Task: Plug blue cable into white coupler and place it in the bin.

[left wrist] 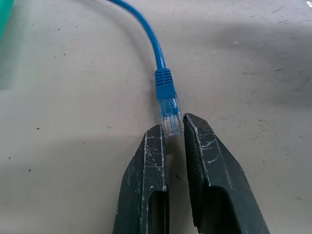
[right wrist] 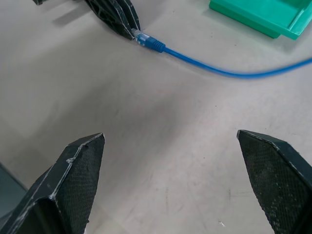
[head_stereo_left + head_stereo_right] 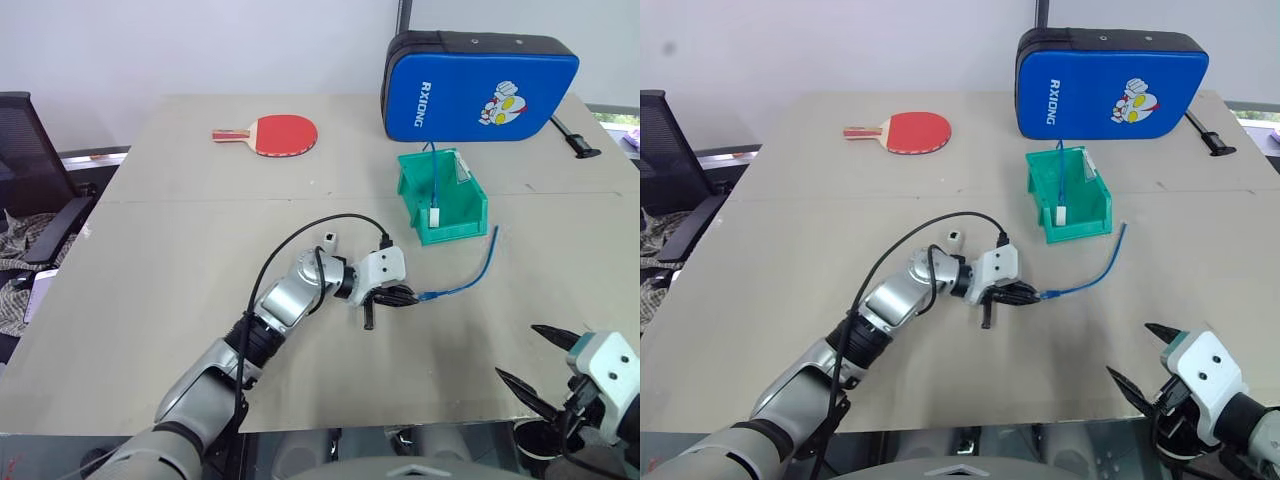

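Observation:
The blue cable (image 3: 470, 278) lies on the table in a curve in front of the green bin (image 3: 455, 232). My left gripper (image 3: 400, 296) is shut on the cable's clear plug (image 1: 171, 117), which sits pinched between the fingertips (image 1: 155, 141). The white coupler (image 3: 328, 238), a tiny block with a dark opening, stands on the table just behind my left wrist. My right gripper (image 3: 520, 352) hangs open and empty near the table's front right edge, well short of the cable (image 2: 214, 68). Inside the bin another blue cord (image 3: 433, 175) hangs with a white piece (image 3: 437, 217) at its end.
A big blue padded bag (image 3: 480, 88) stands behind the bin. A red paddle (image 3: 285, 133) lies at the back left. A black chair (image 3: 30, 170) is off the table's left side. A black strap end (image 3: 578, 142) lies at the far right.

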Motion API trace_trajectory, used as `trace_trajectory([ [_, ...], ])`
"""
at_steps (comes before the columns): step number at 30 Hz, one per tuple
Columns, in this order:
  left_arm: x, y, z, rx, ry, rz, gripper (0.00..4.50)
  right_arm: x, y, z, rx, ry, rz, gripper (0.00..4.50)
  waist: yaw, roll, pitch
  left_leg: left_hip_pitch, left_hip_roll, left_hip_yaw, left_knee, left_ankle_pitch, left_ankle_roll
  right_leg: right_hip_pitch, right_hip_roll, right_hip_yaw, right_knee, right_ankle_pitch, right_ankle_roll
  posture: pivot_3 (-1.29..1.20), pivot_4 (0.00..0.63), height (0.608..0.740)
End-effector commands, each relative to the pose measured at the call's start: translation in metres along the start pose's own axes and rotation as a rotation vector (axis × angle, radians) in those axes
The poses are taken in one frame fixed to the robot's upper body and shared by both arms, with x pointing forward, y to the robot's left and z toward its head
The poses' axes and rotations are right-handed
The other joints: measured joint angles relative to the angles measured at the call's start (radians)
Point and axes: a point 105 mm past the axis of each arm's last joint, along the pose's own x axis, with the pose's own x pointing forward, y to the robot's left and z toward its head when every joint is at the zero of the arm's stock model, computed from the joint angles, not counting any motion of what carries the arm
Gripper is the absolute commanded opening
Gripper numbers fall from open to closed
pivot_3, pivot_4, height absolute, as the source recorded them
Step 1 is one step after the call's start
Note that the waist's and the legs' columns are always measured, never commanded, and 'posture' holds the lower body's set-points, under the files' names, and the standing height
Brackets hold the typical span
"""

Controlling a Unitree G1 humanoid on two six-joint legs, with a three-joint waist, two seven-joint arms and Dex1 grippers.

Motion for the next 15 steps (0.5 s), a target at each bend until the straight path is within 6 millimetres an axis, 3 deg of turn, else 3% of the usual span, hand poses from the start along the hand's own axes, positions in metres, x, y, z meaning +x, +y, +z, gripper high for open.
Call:
trace_trajectory([
  [1, -0.009, -0.003, -0.007, -0.066, -0.034, -0.020, 0.01, 0.009, 0.013, 0.011, 0.053, -0.064, 0.034, 4.32, -0.002, 0.000, 0.000, 0.000, 0.000, 0.000, 0.000, 0.000, 0.000, 0.000, 0.000, 0.000, 0.000, 0.000, 0.000, 0.00, 0.150, 0.740],
  [3, -0.019, -0.004, 0.003, -0.119, -0.115, -0.042, 0.01, 0.016, 0.017, 0.014, 0.101, -0.088, 0.052, 4.32, -0.007, 0.000, 0.000, 0.000, 0.001, 0.000, 0.000, 0.000, 0.000, 0.000, 0.000, 0.000, 0.000, 0.000, 0.000, 0.00, 0.150, 0.740],
  [6, -0.054, -0.009, 0.035, -0.305, -0.317, -0.148, 0.01, 0.036, 0.030, 0.038, 0.355, -0.268, 0.104, 4.32, -0.007, -0.003, 0.002, -0.001, 0.002, 0.000, 0.000, 0.000, 0.000, -0.003, 0.001, -0.001, 0.001, 0.000, 0.000, 0.00, 0.150, 0.740],
  [10, -0.085, -0.020, 0.055, -0.441, -0.408, -0.239, 0.01, 0.052, 0.034, 0.062, 0.575, -0.419, 0.187, 4.32, -0.002, -0.001, 0.001, -0.002, 0.005, -0.003, 0.000, 0.000, 0.000, -0.005, 0.002, -0.003, 0.004, 0.000, -0.001, 0.00, 0.150, 0.740],
  [15, -0.101, -0.027, 0.065, -0.517, -0.445, -0.254, 0.00, 0.064, 0.032, 0.092, 0.717, -0.563, 0.282, 2.86, -0.003, -0.001, 0.001, -0.004, 0.002, -0.003, 0.000, 0.000, 0.000, -0.004, 0.001, -0.003, 0.002, 0.000, -0.001, 0.00, 0.150, 0.740],
])
